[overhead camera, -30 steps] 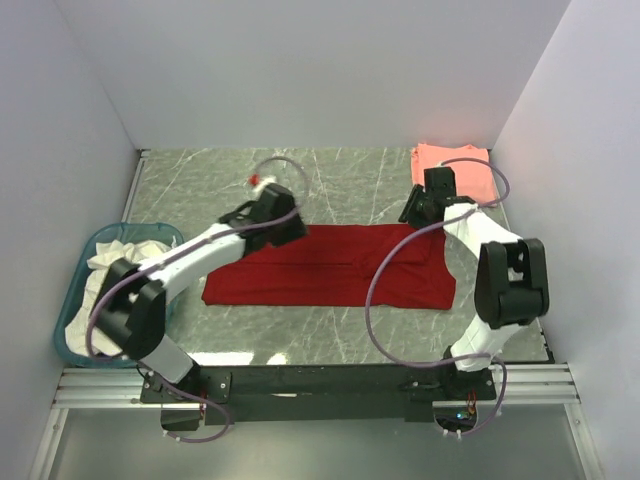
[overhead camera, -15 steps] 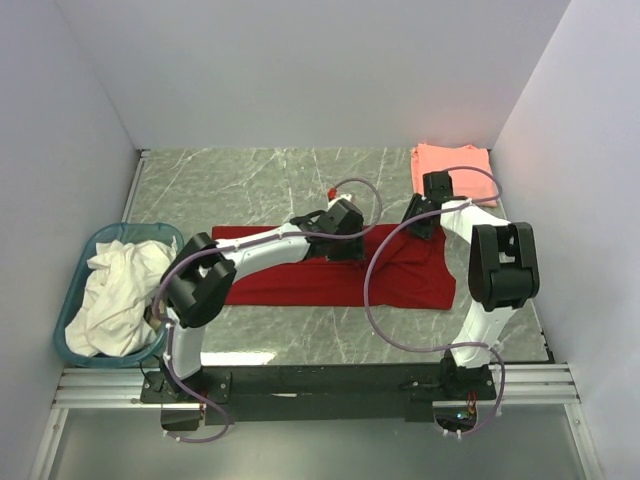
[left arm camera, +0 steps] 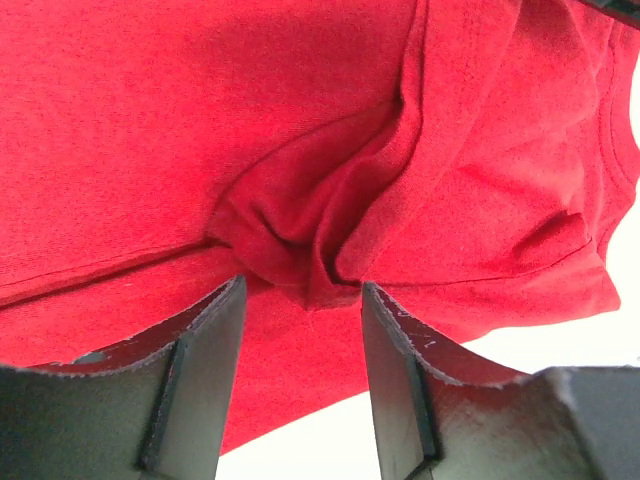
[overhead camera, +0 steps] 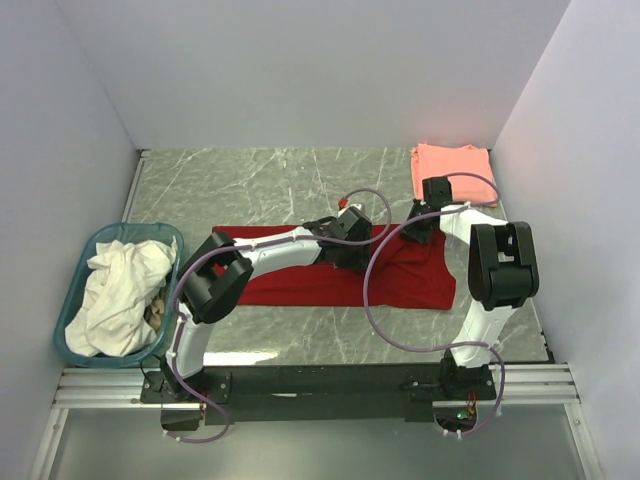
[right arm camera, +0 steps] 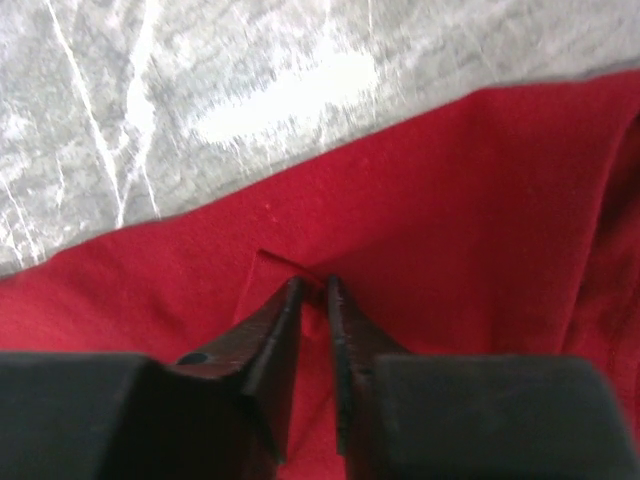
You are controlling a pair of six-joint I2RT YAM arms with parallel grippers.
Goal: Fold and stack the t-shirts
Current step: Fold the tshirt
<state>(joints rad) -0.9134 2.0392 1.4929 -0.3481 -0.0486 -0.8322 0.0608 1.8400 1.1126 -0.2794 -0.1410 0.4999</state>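
**Deep red t-shirt (overhead camera: pixel 400 285) spread flat beneath both grippers**

The deep red t-shirt is soft, matte knit cloth with a fine weave. It lies mostly smooth, broken by shallow creases and a stitched hem line. Its outline is a long, rough rectangle, deeper at the end under the right gripper and shallower at the other end. The long axis runs across the table from left to right, in line with the near edge. I cannot tell which end is the collar.

The left gripper (left arm camera: pixel 300 300) stands on the cloth near the shirt's middle. Its dark, flat-faced fingers are fairly wide apart and straddle a puckered ridge of red fabric that fills the gap at their tips. Bunched, creased cloth runs away ahead of those tips.

The right gripper (right arm camera: pixel 312 285) has its jaws drawn to a narrow slit. The tips press on a small raised crease just inside the shirt's far edge. Whether any cloth is caught between them I cannot tell.

Just beyond those tips lies the bare table (overhead camera: pixel 250 185), glossy grey stone with white veins. Behind the right gripper, toward the far right corner, the salmon-pink t-shirt (overhead camera: pixel 450 160) sits as a folded, squarish pad apart from the red one.

Well to the left of the left gripper stands a teal basket (overhead camera: pixel 68 310) with rounded corners, holding crumpled white cloth (overhead camera: pixel 115 295).
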